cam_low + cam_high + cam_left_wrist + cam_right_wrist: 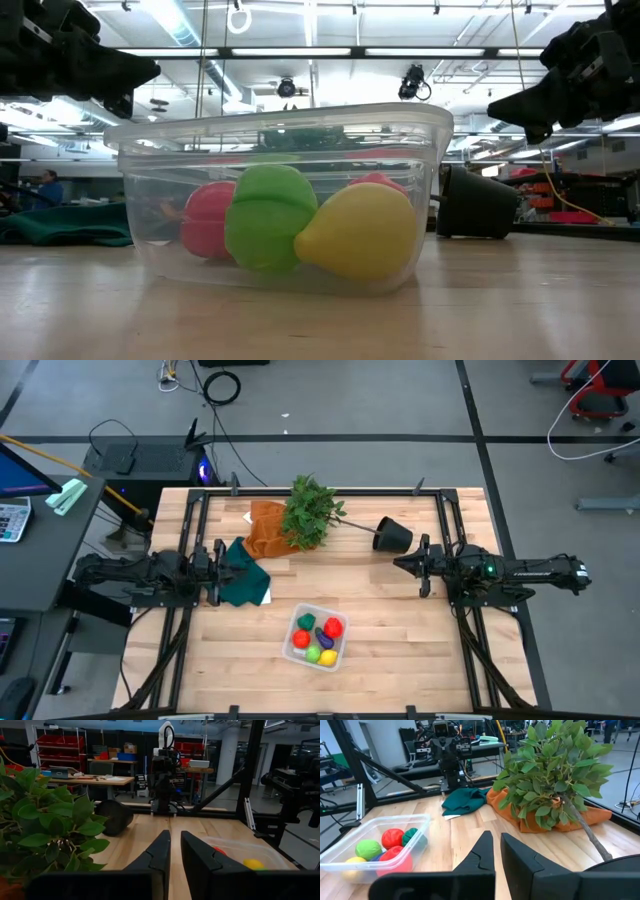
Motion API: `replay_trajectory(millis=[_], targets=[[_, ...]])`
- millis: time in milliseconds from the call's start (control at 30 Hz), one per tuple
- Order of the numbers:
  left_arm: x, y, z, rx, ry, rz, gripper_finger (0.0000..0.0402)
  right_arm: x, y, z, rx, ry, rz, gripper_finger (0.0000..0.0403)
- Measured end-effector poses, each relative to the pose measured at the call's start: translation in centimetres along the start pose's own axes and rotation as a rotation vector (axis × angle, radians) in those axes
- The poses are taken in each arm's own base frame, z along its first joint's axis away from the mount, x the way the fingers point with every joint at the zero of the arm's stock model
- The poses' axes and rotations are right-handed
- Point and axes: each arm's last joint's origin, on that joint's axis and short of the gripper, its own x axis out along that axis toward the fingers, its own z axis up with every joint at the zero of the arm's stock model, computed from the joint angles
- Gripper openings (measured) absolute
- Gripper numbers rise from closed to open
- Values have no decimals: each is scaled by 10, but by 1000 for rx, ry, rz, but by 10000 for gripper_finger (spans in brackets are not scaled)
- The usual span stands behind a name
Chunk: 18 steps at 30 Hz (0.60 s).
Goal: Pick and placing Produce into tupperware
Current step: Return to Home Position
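Observation:
The clear tupperware [296, 652] sits near the table's near edge, midway between the arms. Inside it lie the produce pieces: two red [333, 627], two green [313, 654], a yellow [327, 656] and a purple one [322, 637]. The low view shows the yellow [355, 232], a green [268, 215] and a red piece [208, 220] resting on the tub's floor. My left gripper [232, 560] hovers slightly open over the table's left half, above a green cloth. My right gripper [397, 564] hovers shut over the right half. Both point toward the table's middle and stand apart from the tub.
A leafy plant [308, 512] lies on its side at the far middle, its black pot [392, 536] close to my right gripper. An orange cloth [265, 528] lies under the leaves and a green cloth [240, 582] lies below my left gripper. Bare wood lies on either side of the tub.

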Motion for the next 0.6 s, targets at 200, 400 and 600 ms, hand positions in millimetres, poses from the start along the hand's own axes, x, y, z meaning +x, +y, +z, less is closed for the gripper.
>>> replay_trajectory(millis=[200,400,600], targets=[[0,0,0,0,0,0,59,0,0,0,-1,0,0,0],[0,0,0,0,0,0,53,0,0,0,-1,0,0,0],[0,0,0,0,0,0,49,0,0,0,-1,0,0,0]])
